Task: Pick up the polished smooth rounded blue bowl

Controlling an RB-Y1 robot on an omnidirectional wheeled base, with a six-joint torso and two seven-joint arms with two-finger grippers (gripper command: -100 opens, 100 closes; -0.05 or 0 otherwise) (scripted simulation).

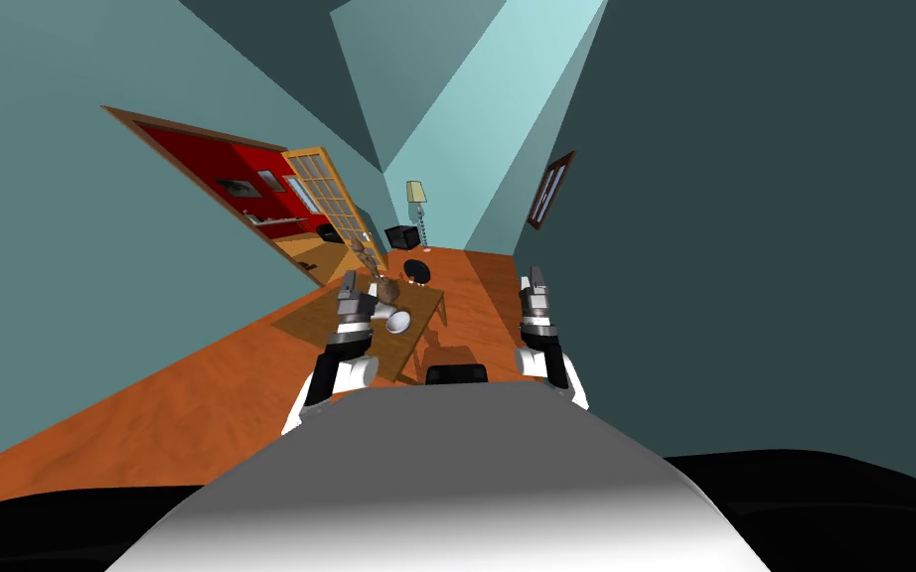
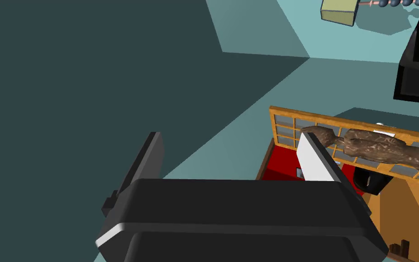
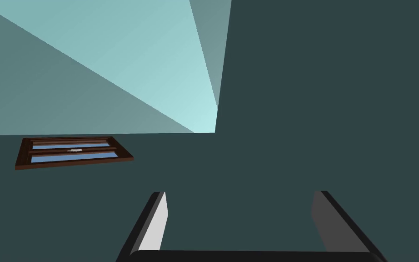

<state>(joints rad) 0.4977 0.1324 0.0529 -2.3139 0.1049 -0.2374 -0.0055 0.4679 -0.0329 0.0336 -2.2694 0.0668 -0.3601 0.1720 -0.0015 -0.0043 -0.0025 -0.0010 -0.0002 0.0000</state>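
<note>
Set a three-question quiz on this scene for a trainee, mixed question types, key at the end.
1. True or false: the left gripper is shut on the pale bowl.
2. Where does the bowl lie? A: on the floor. B: on the wooden table. C: between the fingers of the right gripper.
3. Fill in: in the head view, the gripper nearer the bowl is the ____ one.

Key
1. False: its fingers stand apart with nothing between them.
2. B.
3. Left. The right gripper hangs beside the table, fingers open.
</note>
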